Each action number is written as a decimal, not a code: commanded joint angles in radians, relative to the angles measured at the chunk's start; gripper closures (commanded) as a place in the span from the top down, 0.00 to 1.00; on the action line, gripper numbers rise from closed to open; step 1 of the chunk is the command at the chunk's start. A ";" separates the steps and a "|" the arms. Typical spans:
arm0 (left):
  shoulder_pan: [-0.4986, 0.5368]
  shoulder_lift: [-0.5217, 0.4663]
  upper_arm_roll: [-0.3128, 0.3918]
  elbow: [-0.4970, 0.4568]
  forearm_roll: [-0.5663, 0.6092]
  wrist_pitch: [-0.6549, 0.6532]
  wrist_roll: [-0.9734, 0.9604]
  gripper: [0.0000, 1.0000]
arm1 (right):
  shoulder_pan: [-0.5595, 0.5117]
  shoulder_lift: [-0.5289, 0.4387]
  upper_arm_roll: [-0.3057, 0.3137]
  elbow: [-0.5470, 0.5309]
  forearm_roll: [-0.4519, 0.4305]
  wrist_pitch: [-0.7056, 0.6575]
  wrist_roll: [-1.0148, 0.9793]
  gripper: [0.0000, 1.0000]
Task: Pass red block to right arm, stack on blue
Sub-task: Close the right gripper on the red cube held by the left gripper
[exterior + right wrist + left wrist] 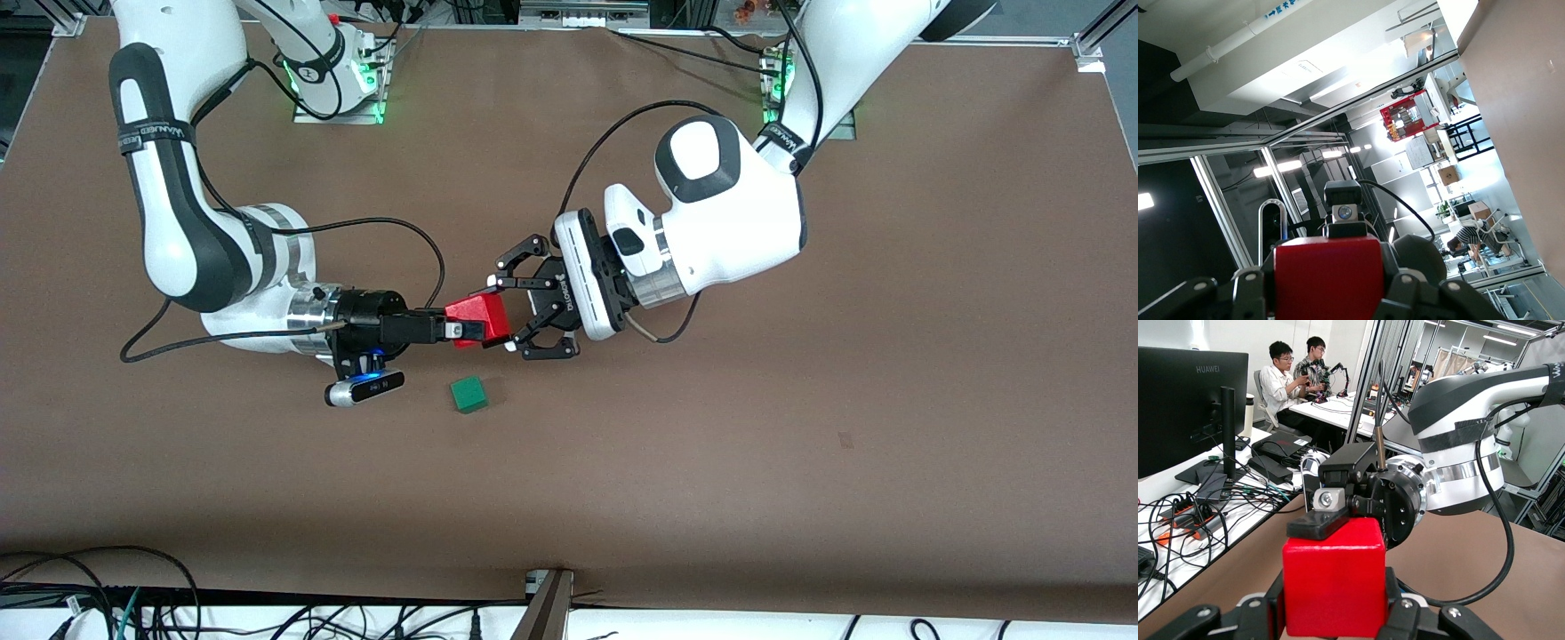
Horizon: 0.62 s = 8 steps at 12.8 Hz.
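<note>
Above the brown surface (800, 427), with the green cube (468, 394) at its six o'clock, both the left gripper (524, 313) and the right gripper (458, 330) clamped the red block (477, 319); the left should release only once the right's hold looked secure.

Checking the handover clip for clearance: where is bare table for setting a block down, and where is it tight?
Crowded mid-table: the left gripper and right gripper both clamp the red block, with the green cube just nearer the camera. Bare brown table runs from the green cube to the near edge, and across the whole left arm's end.
</note>
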 commanded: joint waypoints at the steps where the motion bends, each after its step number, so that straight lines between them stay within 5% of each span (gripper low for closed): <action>1: -0.019 0.018 0.007 0.039 -0.028 0.008 0.040 0.00 | 0.005 -0.011 -0.002 -0.006 0.039 0.011 -0.002 0.07; 3: -0.021 0.019 0.007 0.037 -0.028 0.008 0.034 0.00 | 0.005 -0.011 -0.002 -0.006 0.039 0.011 -0.002 0.07; 4: -0.021 0.018 0.007 0.037 -0.028 0.008 0.034 0.56 | 0.005 -0.011 -0.002 -0.006 0.039 0.011 -0.002 0.07; 5: -0.021 0.018 0.005 0.036 -0.037 0.006 0.021 1.00 | 0.002 -0.011 -0.002 -0.006 0.039 0.008 -0.002 0.07; 8: -0.021 0.016 0.005 0.036 -0.035 0.006 0.008 1.00 | -0.009 -0.011 -0.006 -0.006 0.037 0.000 -0.004 0.00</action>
